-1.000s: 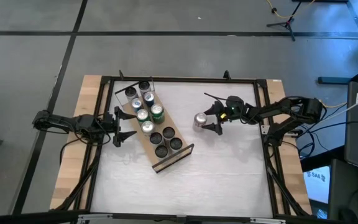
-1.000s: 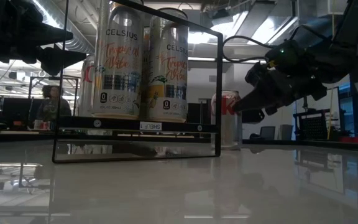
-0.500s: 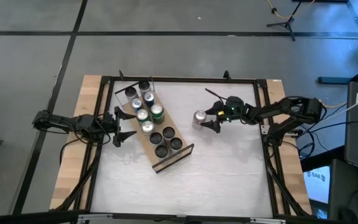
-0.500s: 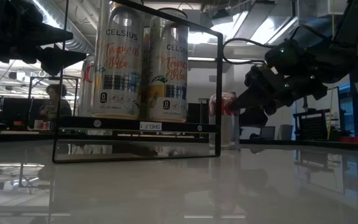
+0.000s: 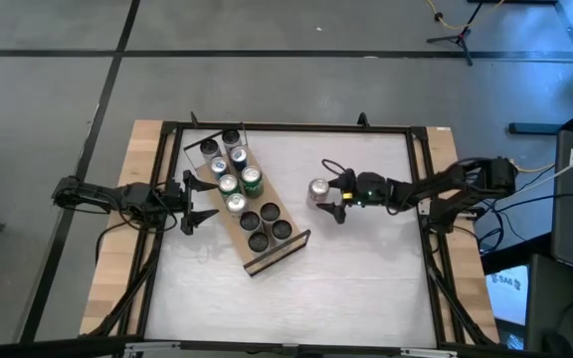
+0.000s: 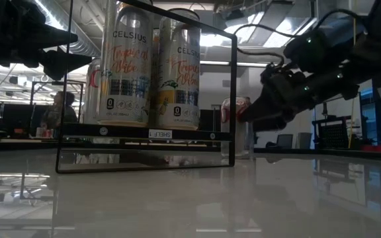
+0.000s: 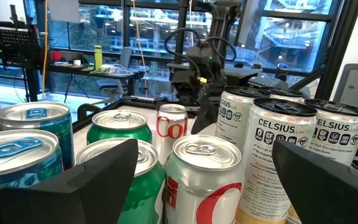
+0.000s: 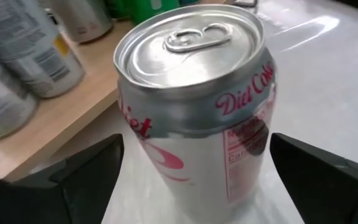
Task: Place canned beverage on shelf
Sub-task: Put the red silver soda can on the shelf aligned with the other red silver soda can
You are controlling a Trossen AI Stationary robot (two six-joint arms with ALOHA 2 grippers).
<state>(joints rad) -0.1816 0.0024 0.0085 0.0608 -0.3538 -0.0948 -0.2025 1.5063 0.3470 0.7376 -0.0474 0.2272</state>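
Low view backlit: ceiling lights (image 6: 210, 39) glared, table (image 6: 190, 198) reflected them; right hand (image 6: 243, 118) silhouetted. High view evenly lit.

Your right end effector (image 5: 328, 195) is still just short of the soda can (image 5: 317, 189), its open fingers (image 8: 86, 177) not yet around it, the can unmoved.

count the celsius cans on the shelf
4 Celsius cans, two by two at the shelf's lipped end; the left wrist view shows only three labels.
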